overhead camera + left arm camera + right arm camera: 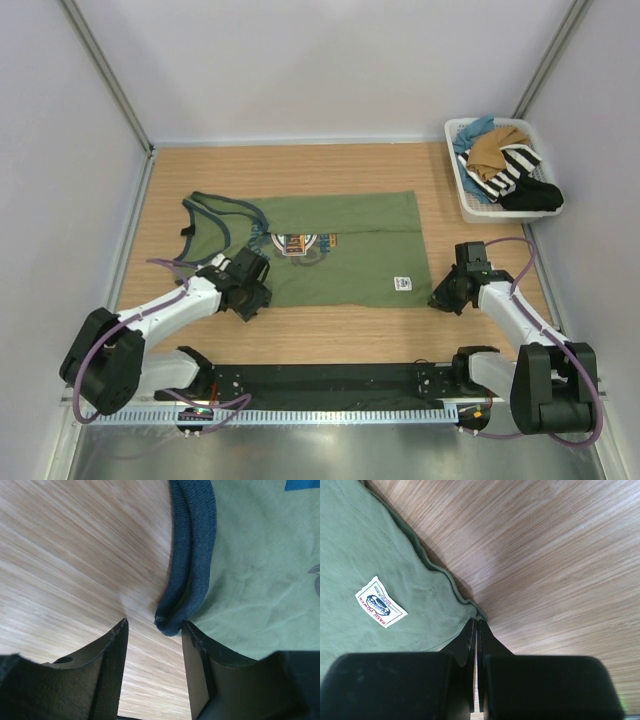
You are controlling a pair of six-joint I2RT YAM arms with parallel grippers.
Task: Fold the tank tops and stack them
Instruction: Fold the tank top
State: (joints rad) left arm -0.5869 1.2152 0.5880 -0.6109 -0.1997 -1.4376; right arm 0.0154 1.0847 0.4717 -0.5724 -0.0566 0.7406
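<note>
Your left gripper [155, 626] stands spread, straddling the tip of the dark armhole trim [192, 565]. Your right gripper [476, 624] is pressed together at the hem corner; whether cloth is caught cannot be told. The olive green tank top [340, 255] lies on the table [330, 335] with its far side folded over. The tan-brown tank top [488, 152] sits in the basket [463, 195]. The other folds, and the stacking, remain.

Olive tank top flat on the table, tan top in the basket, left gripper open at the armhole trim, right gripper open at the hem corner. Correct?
No: the right gripper is shut tight at the hem corner of the olive tank top; the right wrist view shows it. The rest holds: tan top in the basket, left gripper open at the armhole trim.
</note>
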